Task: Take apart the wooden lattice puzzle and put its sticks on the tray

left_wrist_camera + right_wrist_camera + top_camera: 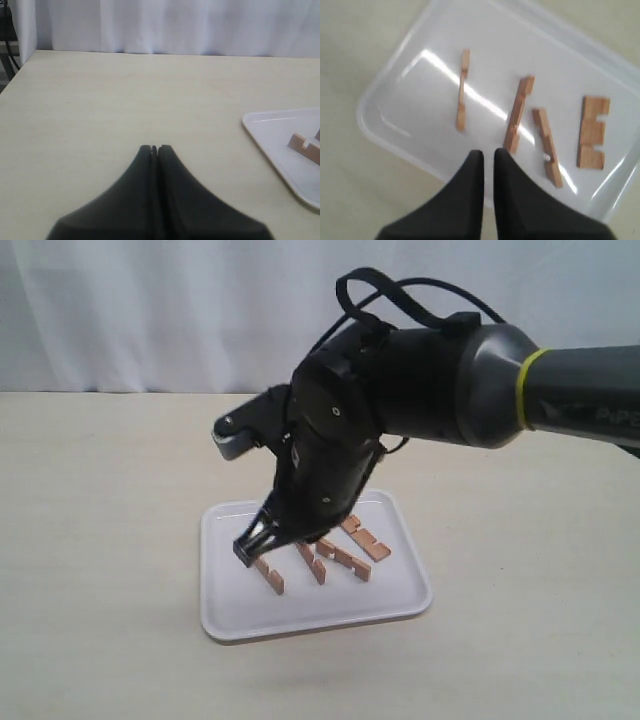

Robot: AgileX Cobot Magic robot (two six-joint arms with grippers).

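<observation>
No assembled lattice puzzle shows. Its four sticks lie apart on the white tray: one nearest the tray's left side, two in the middle and one lying flat at the right. From the right wrist they show as a row on the tray. My right gripper hangs just above the tray's near-left part, open by a narrow gap and holding nothing. My left gripper is shut and empty above bare table, with the tray's corner and one stick off to its side.
The pale wooden table runs around the tray on all sides. A white curtain hangs behind the table's far edge. The bulky right arm reaches in from the right and covers the tray's far edge.
</observation>
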